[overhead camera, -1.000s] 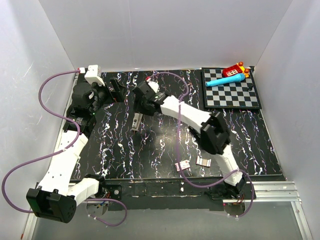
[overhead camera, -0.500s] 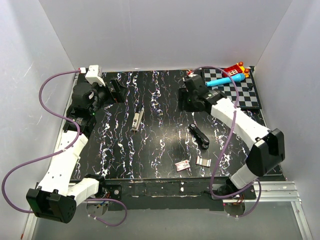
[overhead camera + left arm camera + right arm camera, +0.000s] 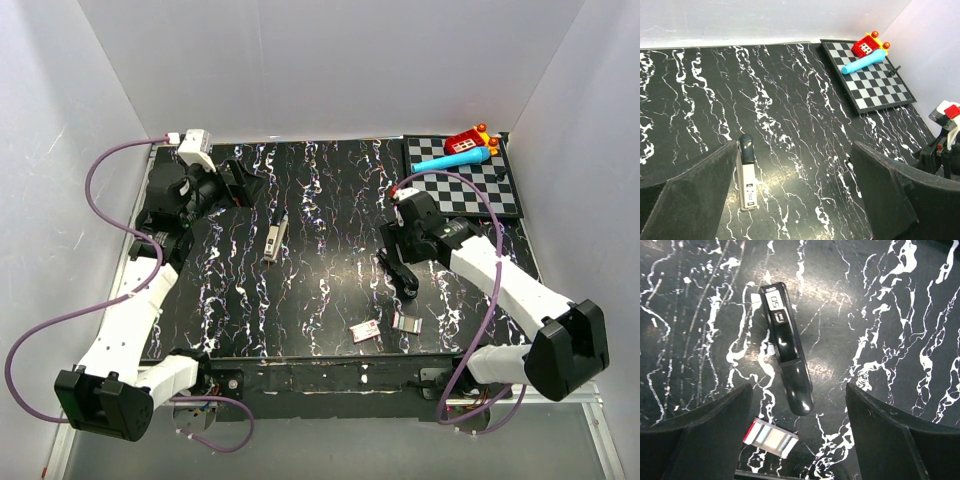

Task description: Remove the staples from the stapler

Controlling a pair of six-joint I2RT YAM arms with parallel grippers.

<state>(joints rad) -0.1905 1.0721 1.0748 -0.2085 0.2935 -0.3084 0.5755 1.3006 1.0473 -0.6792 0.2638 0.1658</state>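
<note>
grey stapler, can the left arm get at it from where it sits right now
Probably yes: the left gripper is open and close by, and the grey stapler lies flat in front of it with nothing between them.

Left tool (image 3: 238,180) spread wide, angled forward, right tool (image 3: 402,248) spread apart, pointing down

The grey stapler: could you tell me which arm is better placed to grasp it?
Probably left: the open left pincer points toward the nearby stapler, while the right pincer hangs over the black piece instead.
</note>
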